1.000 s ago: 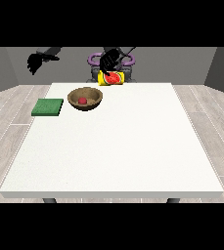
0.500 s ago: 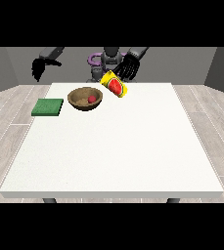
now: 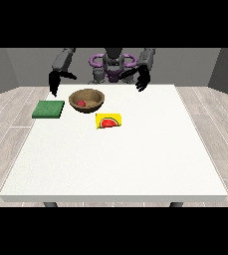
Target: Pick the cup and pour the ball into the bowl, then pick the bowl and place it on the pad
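We see a large white table [image 3: 115, 159] filling most of the view, with pale wooden floor around it and grey walls behind. At its far edge stands the robot [image 3: 113, 67], dark-bodied with a purple ring around its waist, both arms hanging down in front of it over the far part of the table. Next in size comes the brown bowl [image 3: 87, 100], sitting upright on the table near the far edge, a little toward the view's left of centre. Just beside it on the view's left lies the green pad [image 3: 49, 109], flat on the table and apart from the bowl. In front of the bowl, slightly toward the view's right, the yellow cup [image 3: 109, 121] with a watermelon picture lies on its side on the table, near the bowl but not touching it. The hand at the view's right [image 3: 143, 82] hangs above the far edge of the table, well apart from the cup and the bowl, holding nothing; its fingers point downward and look relaxed rather than curled. The hand at the view's left [image 3: 54, 83] hangs above the table just beyond the pad, also holding nothing, its fingers pointing down and straight. Smallest of all, the red ball [image 3: 81, 103] rests inside the bowl, against its left inner wall.
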Robot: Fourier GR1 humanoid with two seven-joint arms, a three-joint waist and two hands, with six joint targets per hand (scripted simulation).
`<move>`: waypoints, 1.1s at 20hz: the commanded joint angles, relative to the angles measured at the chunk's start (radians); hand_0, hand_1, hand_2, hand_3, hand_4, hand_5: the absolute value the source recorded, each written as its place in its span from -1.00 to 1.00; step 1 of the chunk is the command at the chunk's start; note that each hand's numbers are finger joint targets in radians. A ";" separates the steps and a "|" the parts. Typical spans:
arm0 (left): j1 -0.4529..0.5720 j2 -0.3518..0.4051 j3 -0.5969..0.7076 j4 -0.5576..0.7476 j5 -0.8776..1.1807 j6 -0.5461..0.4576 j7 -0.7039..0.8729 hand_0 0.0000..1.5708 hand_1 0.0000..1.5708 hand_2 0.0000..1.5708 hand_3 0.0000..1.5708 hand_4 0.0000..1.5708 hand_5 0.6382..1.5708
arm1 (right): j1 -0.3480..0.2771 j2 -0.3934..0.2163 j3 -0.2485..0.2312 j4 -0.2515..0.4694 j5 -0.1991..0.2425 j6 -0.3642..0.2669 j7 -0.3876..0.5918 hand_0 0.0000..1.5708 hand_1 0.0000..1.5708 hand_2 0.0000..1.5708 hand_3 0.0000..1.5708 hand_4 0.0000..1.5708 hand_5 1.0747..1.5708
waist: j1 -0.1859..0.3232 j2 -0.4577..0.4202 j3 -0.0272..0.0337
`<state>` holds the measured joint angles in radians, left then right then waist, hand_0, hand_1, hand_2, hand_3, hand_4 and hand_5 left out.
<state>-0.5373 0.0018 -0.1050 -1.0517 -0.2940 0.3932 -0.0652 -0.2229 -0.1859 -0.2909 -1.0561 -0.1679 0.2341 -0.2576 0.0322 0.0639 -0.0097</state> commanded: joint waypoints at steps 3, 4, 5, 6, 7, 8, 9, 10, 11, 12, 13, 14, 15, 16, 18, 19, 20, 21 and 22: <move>0.132 0.022 0.036 -0.057 0.166 -0.196 -0.230 -1.00 -1.00 -1.00 -1.00 -1.00 0.98 | -0.031 0.086 0.014 0.016 0.033 -0.130 -0.028 -1.00 -1.00 -1.00 -1.00 -0.60 0.99 | 0.072 0.031 0.0091; 0.118 0.019 0.080 -0.008 0.171 -0.151 -0.288 -1.00 -1.00 -1.00 -1.00 -1.00 0.98 | -0.037 0.132 0.056 -0.019 0.052 -0.157 -0.016 -1.00 -1.00 -1.00 -1.00 -0.59 0.99 | 0.014 0.061 0.0089; 0.132 0.045 0.071 -0.032 0.173 -0.200 -0.271 -1.00 -1.00 -1.00 -1.00 -1.00 0.98 | -0.046 0.121 0.042 0.036 0.051 -0.157 -0.057 -1.00 -1.00 -1.00 -1.00 -0.58 0.99 | 0.041 0.050 0.0096; 0.142 0.034 0.025 -0.091 0.165 -0.237 -0.231 -1.00 -1.00 -1.00 -1.00 -1.00 0.98 | -0.092 0.080 -0.018 0.116 0.010 -0.141 -0.072 -1.00 -1.00 -1.00 -1.00 -0.60 0.99 | 0.101 0.049 0.0101; 0.122 0.101 0.113 -0.039 0.205 -0.259 -0.250 -1.00 -1.00 -1.00 -1.00 -1.00 0.99 | -0.085 0.104 0.027 0.068 0.024 -0.158 -0.014 -1.00 -1.00 -1.00 -1.00 -0.61 0.99 | 0.035 0.032 0.0096; 0.145 0.092 0.072 -0.100 0.195 -0.280 -0.236 -1.00 -1.00 -1.00 -1.00 -1.00 0.98 | -0.063 0.065 -0.027 0.167 0.020 -0.133 -0.147 -1.00 -1.00 -1.00 -1.00 -0.64 0.99 | 0.089 0.069 0.0103; 0.196 0.077 0.065 -0.110 0.177 -0.257 -0.256 -1.00 -1.00 -1.00 -1.00 -1.00 0.99 | -0.093 0.050 -0.016 0.195 0.006 -0.102 -0.121 -1.00 -1.00 -1.00 -1.00 -0.67 0.98 | 0.074 0.031 0.0101; 0.108 0.122 0.144 -0.051 0.206 -0.266 -0.224 -1.00 -1.00 -1.00 -1.00 -1.00 0.99 | -0.110 0.091 0.033 0.154 0.030 -0.150 -0.076 -1.00 -1.00 -1.00 -1.00 -0.67 0.98 | 0.017 0.034 0.0098; 0.174 0.088 0.079 -0.139 0.184 -0.266 -0.183 -1.00 -1.00 -1.00 -1.00 -1.00 0.99 | -0.080 0.067 -0.001 0.256 0.034 -0.131 -0.179 -1.00 -1.00 -1.00 -1.00 -0.68 0.98 | 0.068 0.024 0.0102; 0.126 0.143 0.139 -0.103 0.222 -0.311 -0.223 -1.00 -1.00 -1.00 -1.00 -1.00 0.99 | -0.112 0.063 0.000 0.237 0.027 -0.143 -0.139 -1.00 -1.00 -1.00 -1.00 -0.69 0.98 | 0.051 0.056 0.0100; 0.114 0.128 0.122 -0.136 0.221 -0.308 -0.105 -1.00 -1.00 -1.00 -1.00 -1.00 0.99 | -0.139 0.061 0.005 0.228 0.026 -0.173 -0.064 -1.00 -1.00 -1.00 -1.00 -0.73 0.97 | 0.055 -0.007 0.0100; 0.148 0.163 0.148 -0.107 0.224 -0.339 -0.225 -1.00 -1.00 -1.00 -1.00 -1.00 0.99 | -0.141 0.062 0.009 0.261 0.023 -0.148 -0.135 -1.00 -1.00 -1.00 -1.00 -0.76 0.97 | 0.045 0.042 0.0099; 0.124 0.104 0.086 -0.191 0.196 -0.299 -0.141 -1.00 -1.00 -1.00 -1.00 -1.00 0.99 | -0.133 0.026 -0.040 0.357 0.012 -0.112 -0.266 -1.00 -1.00 -1.00 -1.00 -0.75 0.96 | 0.087 0.079 0.0106; 0.163 0.137 0.147 -0.118 0.214 -0.309 -0.188 -1.00 -1.00 -1.00 -1.00 -1.00 0.99 | -0.106 0.072 0.037 0.299 0.038 -0.129 -0.173 -1.00 -1.00 -1.00 -1.00 -0.74 0.96 | 0.021 0.018 0.0099; 0.188 0.120 0.124 -0.154 0.207 -0.316 -0.203 -1.00 -1.00 -1.00 -1.00 -1.00 0.99 | -0.143 0.041 0.005 0.380 0.028 -0.128 -0.228 -1.00 -1.00 -1.00 -1.00 -0.85 0.97 | 0.050 0.048 0.0101; 0.136 0.104 0.094 -0.207 0.195 -0.311 -0.166 -1.00 -1.00 -1.00 -1.00 -1.00 0.99 | -0.196 0.012 -0.033 0.438 0.013 -0.115 -0.280 -1.00 -1.00 -1.00 -1.00 -0.88 0.97 | 0.092 0.106 0.0105; 0.161 0.120 0.134 -0.160 0.206 -0.309 -0.190 -1.00 -1.00 -1.00 -1.00 -1.00 0.99 | -0.182 0.087 0.021 0.394 0.028 -0.167 -0.218 -1.00 -1.00 -1.00 -1.00 -0.87 0.97 | 0.047 0.045 0.0100; 0.143 0.129 0.138 -0.154 0.211 -0.332 -0.165 -1.00 -1.00 -1.00 -1.00 -1.00 0.99 | -0.221 0.048 0.013 0.414 0.021 -0.153 -0.211 -1.00 -1.00 -1.00 -1.00 -0.82 0.97 | 0.043 0.057 0.0100; 0.161 0.102 0.110 -0.194 0.193 -0.310 -0.163 -1.00 -1.00 -1.00 -1.00 -1.00 0.99 | -0.232 0.052 -0.008 0.455 0.011 -0.168 -0.250 -1.00 -1.00 -1.00 -1.00 -0.84 0.97 | 0.067 0.070 0.0102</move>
<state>-0.3866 0.1195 0.0160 -1.2123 -0.0904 0.0812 -0.2415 -0.4034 -0.1347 -0.2895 -0.6770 -0.1476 0.0885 -0.4697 0.0887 0.1221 0.0004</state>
